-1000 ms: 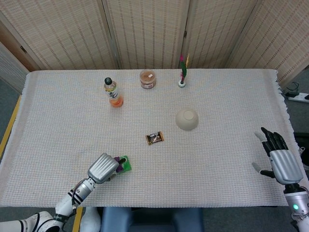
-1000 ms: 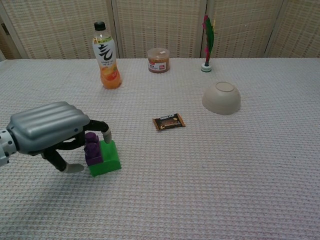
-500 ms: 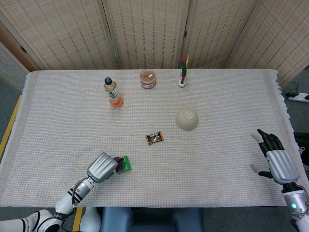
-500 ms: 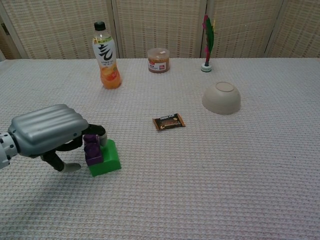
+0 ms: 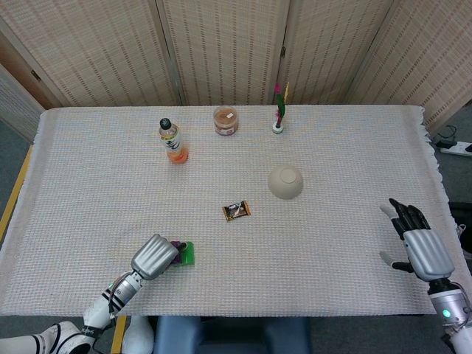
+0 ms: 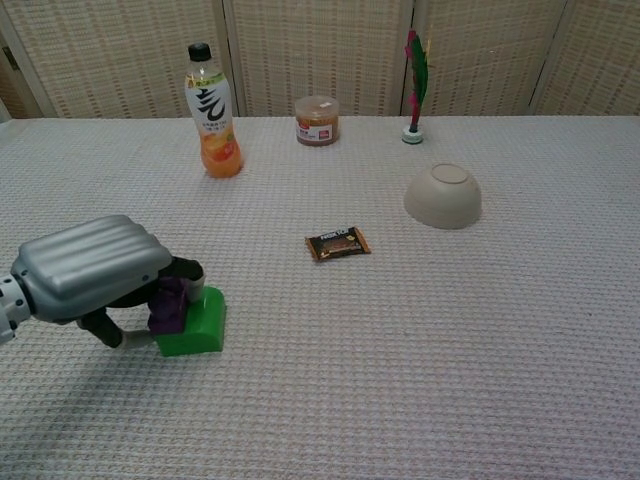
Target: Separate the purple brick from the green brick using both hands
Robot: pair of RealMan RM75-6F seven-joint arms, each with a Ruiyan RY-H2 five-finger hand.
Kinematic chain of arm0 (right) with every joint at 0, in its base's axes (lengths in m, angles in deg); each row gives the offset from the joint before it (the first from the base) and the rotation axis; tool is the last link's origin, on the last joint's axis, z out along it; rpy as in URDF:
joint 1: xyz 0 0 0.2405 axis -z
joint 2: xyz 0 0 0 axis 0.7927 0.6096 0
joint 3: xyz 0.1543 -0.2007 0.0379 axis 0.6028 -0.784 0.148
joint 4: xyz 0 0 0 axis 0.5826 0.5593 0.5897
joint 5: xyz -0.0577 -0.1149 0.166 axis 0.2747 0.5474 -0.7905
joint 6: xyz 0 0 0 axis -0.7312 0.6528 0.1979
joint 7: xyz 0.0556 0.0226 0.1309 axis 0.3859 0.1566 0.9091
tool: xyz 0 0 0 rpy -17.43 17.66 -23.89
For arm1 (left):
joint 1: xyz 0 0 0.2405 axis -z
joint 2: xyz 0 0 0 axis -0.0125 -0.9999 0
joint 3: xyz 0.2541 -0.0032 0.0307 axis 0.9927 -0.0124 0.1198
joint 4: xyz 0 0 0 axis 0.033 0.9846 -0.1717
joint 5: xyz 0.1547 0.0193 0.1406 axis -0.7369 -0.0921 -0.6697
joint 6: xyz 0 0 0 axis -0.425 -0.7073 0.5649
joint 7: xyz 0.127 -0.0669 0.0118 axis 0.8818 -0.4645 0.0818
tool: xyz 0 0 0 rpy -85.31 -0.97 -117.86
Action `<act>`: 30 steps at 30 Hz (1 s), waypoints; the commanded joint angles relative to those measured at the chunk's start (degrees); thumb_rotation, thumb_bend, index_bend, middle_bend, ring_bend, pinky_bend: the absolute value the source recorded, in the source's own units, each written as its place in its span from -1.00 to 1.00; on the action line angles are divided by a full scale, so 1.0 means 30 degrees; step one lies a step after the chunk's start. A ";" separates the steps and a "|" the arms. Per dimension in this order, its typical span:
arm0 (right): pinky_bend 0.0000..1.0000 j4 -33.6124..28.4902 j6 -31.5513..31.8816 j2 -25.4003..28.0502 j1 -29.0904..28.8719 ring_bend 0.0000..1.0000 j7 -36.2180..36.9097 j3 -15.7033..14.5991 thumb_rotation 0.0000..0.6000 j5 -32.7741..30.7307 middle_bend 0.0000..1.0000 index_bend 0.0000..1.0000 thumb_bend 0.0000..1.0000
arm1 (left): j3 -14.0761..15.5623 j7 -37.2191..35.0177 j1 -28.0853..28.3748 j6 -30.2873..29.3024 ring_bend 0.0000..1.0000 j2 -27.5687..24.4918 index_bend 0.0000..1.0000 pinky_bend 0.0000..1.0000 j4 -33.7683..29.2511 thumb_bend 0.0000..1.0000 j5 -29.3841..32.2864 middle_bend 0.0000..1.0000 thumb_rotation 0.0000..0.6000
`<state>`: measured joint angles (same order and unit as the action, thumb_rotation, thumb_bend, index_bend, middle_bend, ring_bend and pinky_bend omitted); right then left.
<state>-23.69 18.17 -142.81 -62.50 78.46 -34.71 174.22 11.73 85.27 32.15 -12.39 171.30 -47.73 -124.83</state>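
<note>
— So, what takes up most of the scene?

— Woven, straw-coloured folding screens (image 5: pixel 221 48) across the back, and in front of them a table (image 5: pixel 346 169) under a pale waffle-textured cloth that reaches every edge. Grey floor shows past the right side, with a white power strip (image 5: pixel 459 147) lying there.

— And on the cloth?

— Along the far edge stand an orange drink bottle (image 6: pixel 211 112) with a black cap, a small round jar (image 6: pixel 317 120) with a tan lid, and a shuttlecock (image 6: pixel 415 84) with red and green feathers, upright on its white base. Nearer the middle an upturned beige bowl (image 6: pixel 443 196) sits base up, with a small brown snack packet (image 6: pixel 338 244) lying flat to its left.

— The hands?

— The left hand (image 6: pixel 95 272) lies low at the near left corner, its dark fingers curled around the purple brick (image 6: pixel 167 305), which is stuck to the green brick (image 6: pixel 193 324); the green one rests on the cloth. The right hand (image 5: pixel 417 244) hovers by the table's right edge, fingers spread, holding nothing, well apart from the bricks.
</note>
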 commanded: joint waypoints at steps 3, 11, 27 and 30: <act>-1.00 -0.0059 -0.0047 0.0032 -0.0029 -1.00 -0.0047 -0.0035 1.00 -0.0011 -1.00 -1.00 -0.39 | 0.0017 0.0203 -0.0126 -0.0531 1.00 0.0148 0.45 1.00 0.0386 -0.32 -0.0387 1.00 1.00; -1.00 -0.0083 -0.0499 -0.0038 -0.0218 -1.00 -0.0292 -0.0079 1.00 -0.0205 -1.00 -1.00 -0.39 | 0.0058 0.0358 -0.0193 -0.1337 1.00 -0.0034 0.53 1.00 0.0667 -0.24 -0.1215 1.00 1.00; -1.00 0.1913 -0.3646 -0.1634 -0.2770 -1.00 0.6427 -0.0632 1.00 0.1771 -1.00 -1.00 -0.39 | -0.0106 -0.0376 -0.0684 -0.3090 1.00 -0.0671 0.55 1.00 -0.0748 -0.20 -0.2225 1.00 1.00; -1.00 0.2365 -0.5271 -0.1382 -0.4516 -1.00 1.2165 -0.1262 1.00 0.3303 -1.00 -1.00 -0.39 | -0.0218 -0.0709 -0.0717 -0.3233 1.00 -0.0936 0.55 1.00 -0.1488 -0.20 -0.2247 1.00 1.00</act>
<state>-19.90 9.34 -146.19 -69.10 95.06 -36.29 178.05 11.34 83.81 30.11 -21.71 169.07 -51.09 -131.43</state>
